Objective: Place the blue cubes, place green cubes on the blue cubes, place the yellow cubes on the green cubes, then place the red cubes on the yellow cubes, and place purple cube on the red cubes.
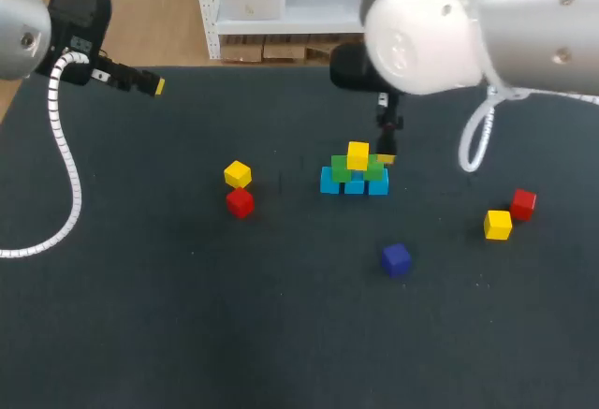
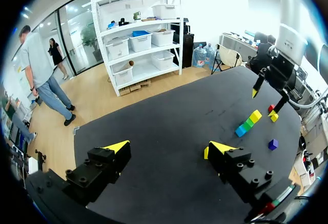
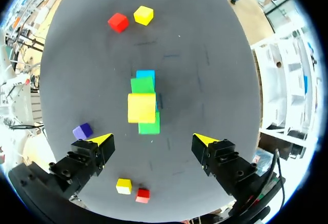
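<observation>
A row of blue cubes (image 1: 354, 184) lies mid-table with two green cubes (image 1: 374, 171) on it and one yellow cube (image 1: 357, 155) on top. My right gripper (image 1: 385, 153) hangs just behind this stack; in its wrist view it (image 3: 154, 141) stands open and empty, with the yellow cube (image 3: 142, 107) just ahead of its fingers. Loose cubes lie around: yellow (image 1: 238, 174) and red (image 1: 240, 202) to the left, yellow (image 1: 498, 225) and red (image 1: 523, 203) to the right, and purple (image 1: 396, 259) in front. My left gripper (image 2: 168, 147) is open and empty at the far left corner (image 1: 150, 83).
The dark table (image 1: 140, 315) is bare along its front and left. From the left wrist view the stack (image 2: 248, 123) and my right gripper (image 2: 265, 104) above it show far across the table.
</observation>
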